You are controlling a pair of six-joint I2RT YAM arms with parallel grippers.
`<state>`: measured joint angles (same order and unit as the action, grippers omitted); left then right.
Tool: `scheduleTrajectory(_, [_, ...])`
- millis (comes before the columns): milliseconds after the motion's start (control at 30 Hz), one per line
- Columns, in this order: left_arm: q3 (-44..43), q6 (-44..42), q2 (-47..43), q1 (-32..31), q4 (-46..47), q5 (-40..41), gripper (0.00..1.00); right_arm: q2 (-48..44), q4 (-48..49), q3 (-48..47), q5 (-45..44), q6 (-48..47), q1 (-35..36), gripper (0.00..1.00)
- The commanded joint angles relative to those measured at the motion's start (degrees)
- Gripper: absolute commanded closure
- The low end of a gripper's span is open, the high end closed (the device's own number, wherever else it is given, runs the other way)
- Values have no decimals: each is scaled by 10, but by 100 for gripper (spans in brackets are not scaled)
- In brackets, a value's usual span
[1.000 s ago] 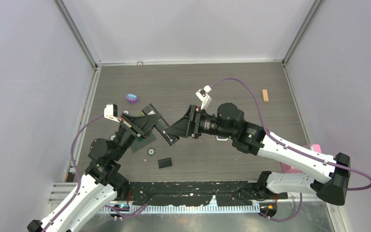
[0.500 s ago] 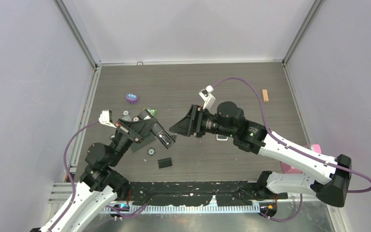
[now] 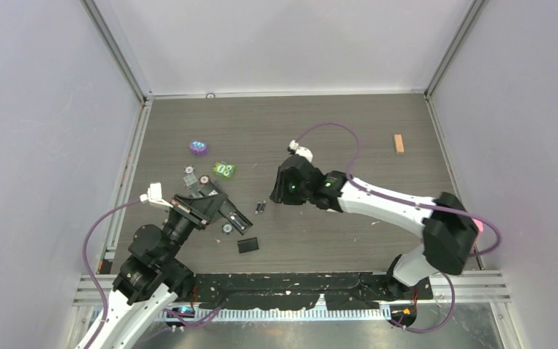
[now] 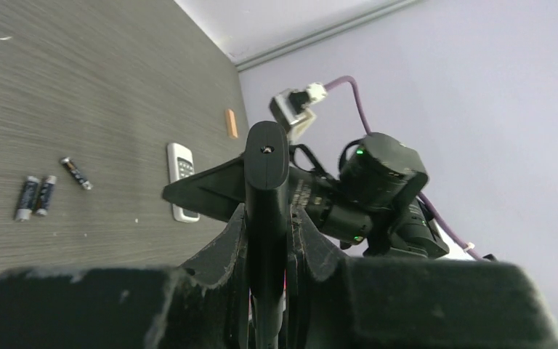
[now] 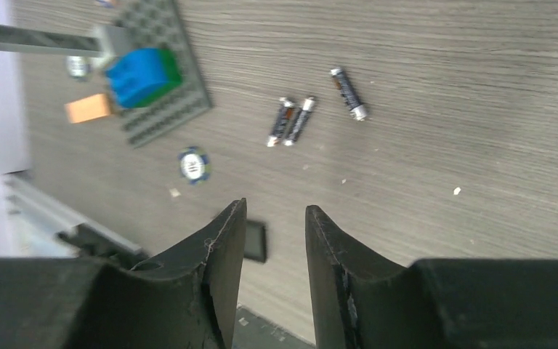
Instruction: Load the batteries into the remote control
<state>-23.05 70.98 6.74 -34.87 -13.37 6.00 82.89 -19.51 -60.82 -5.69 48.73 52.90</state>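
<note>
Viewing from above, I find the batteries on the table, slightly left of centre. Left wrist: left gripper clamped on black remote. Right wrist: right gripper parted, empty, batteries lying beyond its tips.

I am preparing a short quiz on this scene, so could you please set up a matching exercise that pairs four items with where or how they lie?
Things:
1. black remote
2. white remote
3. orange block
4. pair of batteries

Places or states:
A. side by side on the table
B. clamped in the left gripper
C. alone near the table's far right edge
D. flat on the table, buttons up

Pairs: 1-B, 2-D, 3-C, 4-A
</note>
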Motion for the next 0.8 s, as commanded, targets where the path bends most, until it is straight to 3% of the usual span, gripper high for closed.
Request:
scheduleTrajectory(0, [-8,-34,-33,0,-49,42,100,83,-34,-75,-97,-15,33,60])
scheduleTrajectory(300, [-20,-79,-44,0,-53,37,100,223,-87,-168,-148,11,52,62])
scheduleTrajectory(567, [-29,-98,-43,0,-57,46,100,287,-160,-226,-193,68,52,63])
scheduleTrajectory(767, [-32,-105,-40,0,-55,44,100,314,-155,-238,-185,76,52,64])
